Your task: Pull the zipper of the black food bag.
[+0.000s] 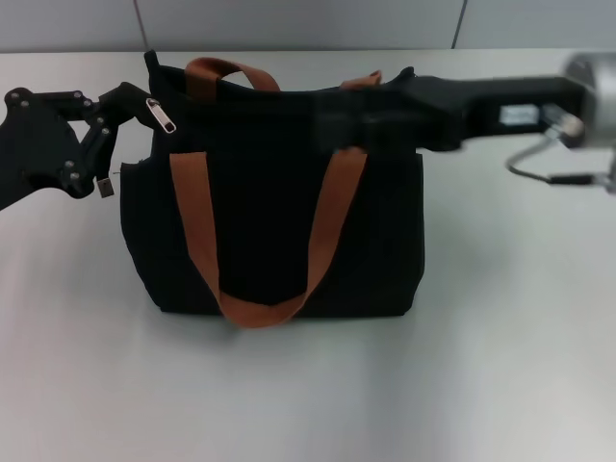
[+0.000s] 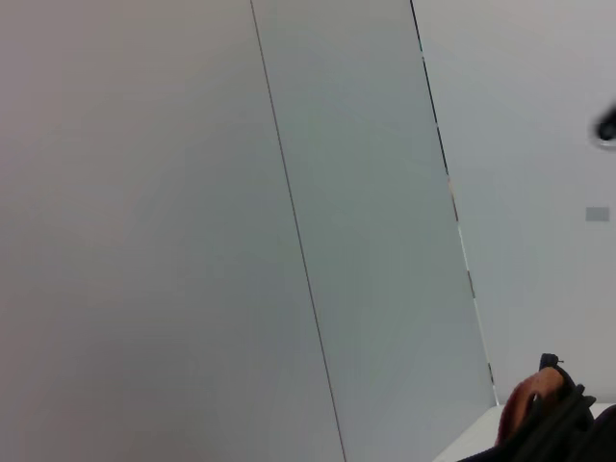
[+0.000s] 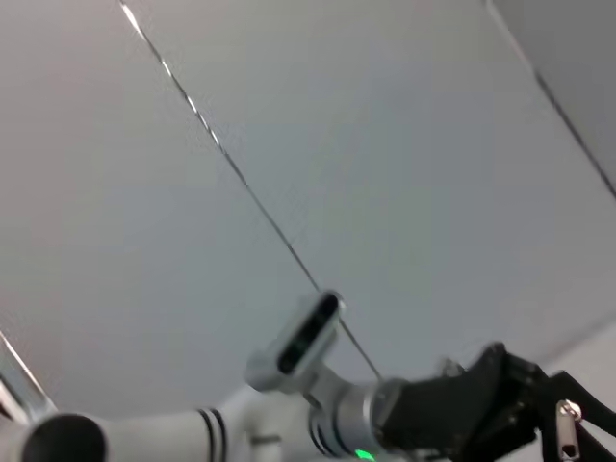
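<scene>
The black food bag (image 1: 274, 207) stands upright in the middle of the white table, its orange-brown straps (image 1: 197, 226) hanging down its front. The silver zipper (image 1: 161, 115) sits at the bag's top left corner. My left gripper (image 1: 138, 99) reaches in from the left with its fingertips closed together on the black zipper tape end beside the pull tab. My right arm reaches in from the right across the bag's top edge. My right gripper (image 1: 351, 115) lies dark against the bag near the right strap. A corner of the bag (image 2: 568, 423) shows in the left wrist view. The pull tab (image 3: 568, 430) and the left gripper (image 3: 553, 399) show in the right wrist view.
The white table (image 1: 500, 318) spreads around the bag. A grey panelled wall (image 1: 289, 21) runs along the far edge. A small silver tag (image 1: 103, 186) hangs under my left gripper. A cable loop (image 1: 539, 164) hangs from my right arm.
</scene>
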